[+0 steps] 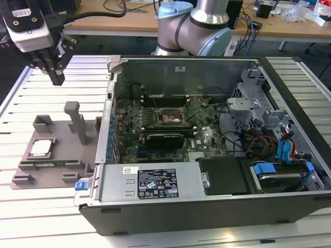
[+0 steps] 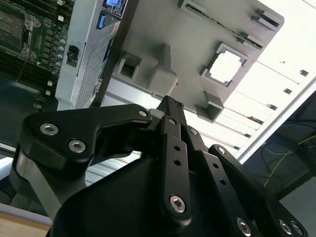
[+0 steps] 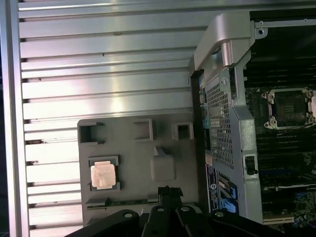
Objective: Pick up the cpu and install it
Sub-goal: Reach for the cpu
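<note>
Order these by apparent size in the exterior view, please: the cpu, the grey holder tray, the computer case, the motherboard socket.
1. computer case
2. grey holder tray
3. cpu and motherboard socket: they look about alike, and the socket seems farther from the camera, so I leave them unranked.

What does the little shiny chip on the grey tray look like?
The cpu is a small flat square with a shiny silver-grey metal top. It lies flat, face up, in a square pocket of the grey holder, outside the computer case. Only the holder touches it.
</note>
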Controlling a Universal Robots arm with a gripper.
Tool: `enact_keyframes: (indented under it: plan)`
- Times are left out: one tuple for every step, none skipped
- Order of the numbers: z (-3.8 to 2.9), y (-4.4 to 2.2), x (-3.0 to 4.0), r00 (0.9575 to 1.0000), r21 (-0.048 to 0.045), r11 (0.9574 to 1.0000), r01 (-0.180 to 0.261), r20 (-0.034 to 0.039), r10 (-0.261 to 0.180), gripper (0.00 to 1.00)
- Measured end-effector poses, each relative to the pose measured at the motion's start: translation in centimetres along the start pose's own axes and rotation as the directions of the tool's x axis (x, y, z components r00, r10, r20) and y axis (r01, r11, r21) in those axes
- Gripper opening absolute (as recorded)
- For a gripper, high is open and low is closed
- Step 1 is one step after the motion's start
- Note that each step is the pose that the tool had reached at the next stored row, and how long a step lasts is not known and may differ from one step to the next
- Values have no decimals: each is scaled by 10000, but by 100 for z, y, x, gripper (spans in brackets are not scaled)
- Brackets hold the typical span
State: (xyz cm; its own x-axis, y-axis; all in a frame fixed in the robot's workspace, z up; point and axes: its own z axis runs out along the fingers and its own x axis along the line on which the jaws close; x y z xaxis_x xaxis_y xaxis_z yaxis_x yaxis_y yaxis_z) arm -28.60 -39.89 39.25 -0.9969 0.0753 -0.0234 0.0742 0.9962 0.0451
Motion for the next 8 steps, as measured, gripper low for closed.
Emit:
enact_keyframes:
  plan:
    - [-1, -1, 14, 10000, 0, 10000, 0, -1, 0, 11]
    - [-1, -2, 24, 10000, 0, 10000, 0, -1, 0, 11]
    - [-1, -3, 42, 10000, 0, 10000, 0, 0, 0, 11]
    - [-1, -5, 71, 10000, 0, 10000, 0, -1, 0, 11]
    - [-2, -7, 99, 10000, 0, 10000, 0, -1, 0, 11]
    - [-2, -8, 111, 10000, 0, 10000, 0, -1, 0, 11]
    - [-3, -9, 122, 10000, 1, 10000, -1, -2, 1, 11]
    - [-3, -10, 137, 10000, 0, 10000, -1, -1, 1, 11]
